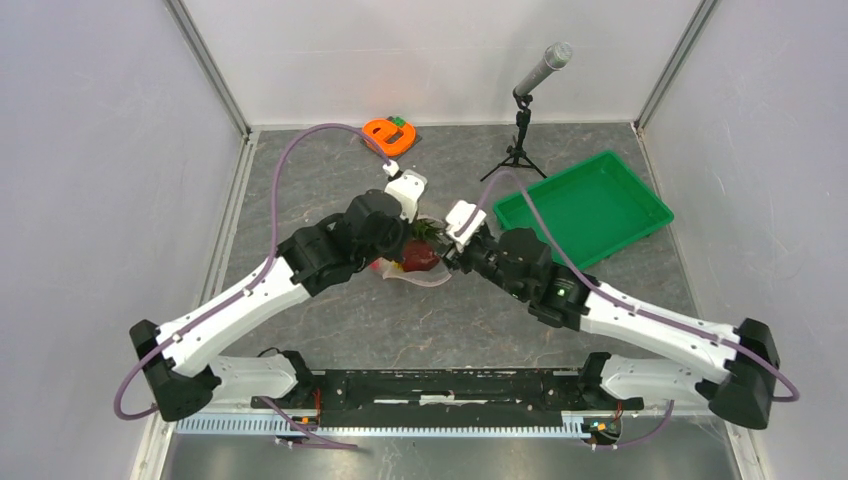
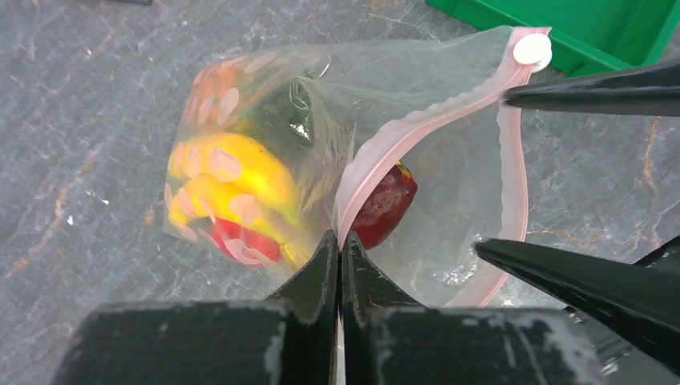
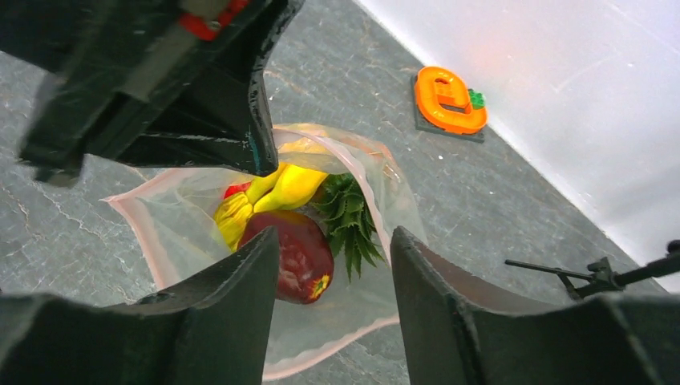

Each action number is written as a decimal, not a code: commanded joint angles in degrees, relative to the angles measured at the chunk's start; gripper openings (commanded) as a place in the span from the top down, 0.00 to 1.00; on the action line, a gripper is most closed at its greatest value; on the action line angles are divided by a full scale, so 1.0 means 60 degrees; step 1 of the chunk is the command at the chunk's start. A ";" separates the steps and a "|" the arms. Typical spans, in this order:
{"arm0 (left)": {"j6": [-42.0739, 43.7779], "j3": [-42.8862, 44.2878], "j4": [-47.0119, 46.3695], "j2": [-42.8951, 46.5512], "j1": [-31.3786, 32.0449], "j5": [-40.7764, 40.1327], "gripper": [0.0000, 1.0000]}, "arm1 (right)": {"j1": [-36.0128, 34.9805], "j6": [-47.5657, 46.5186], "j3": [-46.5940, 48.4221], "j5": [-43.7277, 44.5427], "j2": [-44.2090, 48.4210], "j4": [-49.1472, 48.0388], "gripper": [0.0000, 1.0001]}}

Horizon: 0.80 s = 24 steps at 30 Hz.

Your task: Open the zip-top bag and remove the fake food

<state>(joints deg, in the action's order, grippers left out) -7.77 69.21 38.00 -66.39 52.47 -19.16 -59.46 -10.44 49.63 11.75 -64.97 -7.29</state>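
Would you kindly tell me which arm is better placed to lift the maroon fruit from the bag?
Probably right: the right fingers stand open at the bag's mouth facing the maroon fruit; the left fingers are shut on the pink zip strip.

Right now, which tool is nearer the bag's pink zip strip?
Left. The left tool is shut on the zip strip; the right tool stands open at the mouth of the bag, gripping nothing.

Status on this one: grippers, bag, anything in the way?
Left gripper shut on zip-top bag, pink zip edge. Right gripper jaws open at the mouth. Fake food inside. Nothing seen blocking.
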 commanded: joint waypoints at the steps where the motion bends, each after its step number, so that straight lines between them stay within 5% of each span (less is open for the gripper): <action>1: -0.1498 0.0734 0.0771 -0.0557 -0.0001 0.0151 0.98 | 0.0022 0.0655 -0.0491 0.0641 0.1069 0.0290 0.38; 8: -0.2892 0.0774 0.0771 -0.1144 0.0081 0.0458 0.98 | 0.0023 0.3714 -0.1751 0.2823 0.2218 0.0640 0.23; 24: -0.2667 0.2019 0.0843 -0.1906 0.0061 -0.0429 0.98 | 0.0021 0.6941 -0.2396 0.2420 0.1025 0.0248 0.35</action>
<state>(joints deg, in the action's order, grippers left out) -23.33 77.06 44.21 -76.27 52.75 -18.57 -59.46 26.57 35.33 27.16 -57.12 -3.05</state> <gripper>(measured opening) 0.040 0.678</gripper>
